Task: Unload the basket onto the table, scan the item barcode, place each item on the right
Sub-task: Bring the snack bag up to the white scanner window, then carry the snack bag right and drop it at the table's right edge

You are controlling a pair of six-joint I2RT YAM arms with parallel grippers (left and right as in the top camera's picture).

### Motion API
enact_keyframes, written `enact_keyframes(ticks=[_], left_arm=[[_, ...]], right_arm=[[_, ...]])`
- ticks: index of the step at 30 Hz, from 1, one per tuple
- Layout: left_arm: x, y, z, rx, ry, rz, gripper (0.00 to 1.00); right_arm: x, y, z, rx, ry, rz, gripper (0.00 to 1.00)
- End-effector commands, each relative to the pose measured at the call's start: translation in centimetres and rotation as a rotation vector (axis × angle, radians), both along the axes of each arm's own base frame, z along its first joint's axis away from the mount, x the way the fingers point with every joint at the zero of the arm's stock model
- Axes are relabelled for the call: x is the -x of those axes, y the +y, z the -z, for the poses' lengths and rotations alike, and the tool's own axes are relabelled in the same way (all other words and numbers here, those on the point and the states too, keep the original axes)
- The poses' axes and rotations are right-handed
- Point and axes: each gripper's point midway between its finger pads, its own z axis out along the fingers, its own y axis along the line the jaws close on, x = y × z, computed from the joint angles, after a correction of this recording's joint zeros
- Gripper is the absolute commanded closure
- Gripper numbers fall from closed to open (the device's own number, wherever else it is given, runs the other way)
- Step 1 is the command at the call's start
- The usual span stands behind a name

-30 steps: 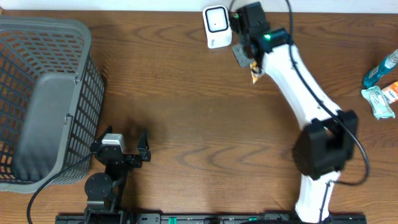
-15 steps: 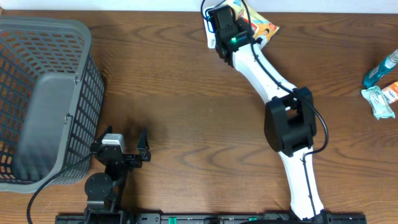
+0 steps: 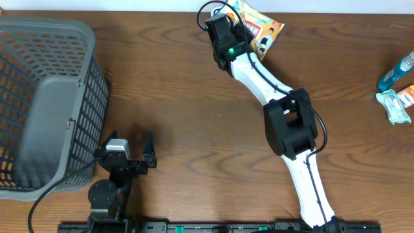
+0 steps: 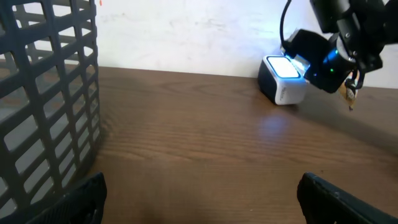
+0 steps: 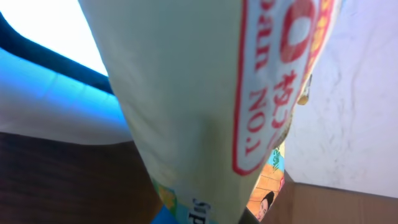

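My right gripper (image 3: 234,27) is shut on the item, a colourful snack packet (image 3: 260,29), at the table's back edge. The white scanner (image 4: 283,79) stands there with its face lit, and the gripper head sits right beside it; from overhead the arm hides the scanner. In the right wrist view the packet's cream back with red lettering (image 5: 186,93) fills the frame, close in front of the scanner's blue-white glow (image 5: 43,87). No barcode shows. My left gripper (image 3: 129,155) rests open near the front edge, its fingers (image 4: 81,199) wide apart over bare wood.
A grey mesh basket (image 3: 45,103) takes up the left side, close to the left gripper. At the far right edge lie a blue spray bottle (image 3: 396,72), a teal packet (image 3: 393,107) and a small orange item (image 3: 407,95).
The right arm has swung left along the back edge, carrying the packet over the scanner and turning it so its printed face shows from above. The left arm has not moved.
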Motion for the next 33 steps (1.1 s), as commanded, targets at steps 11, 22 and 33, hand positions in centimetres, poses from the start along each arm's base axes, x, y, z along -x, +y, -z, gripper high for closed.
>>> enact_keyframes(ticks=[11,22,33], left_arm=[[0.1,-0.3,1.6,-0.014,0.040,0.015,0.02],[0.1,-0.3,1.6,-0.014,0.040,0.015,0.02],[0.1,-0.3,1.6,-0.014,0.040,0.015,0.02]], right_arm=[[2.5,-2.6,-3.9,-0.011,-0.038,0.181,0.99],[11.3,-10.8,-8.4,-0.332,-0.014,0.636,0.99],[13.3,-26.1,-1.6,-0.442,0.116,0.978,0.99]])
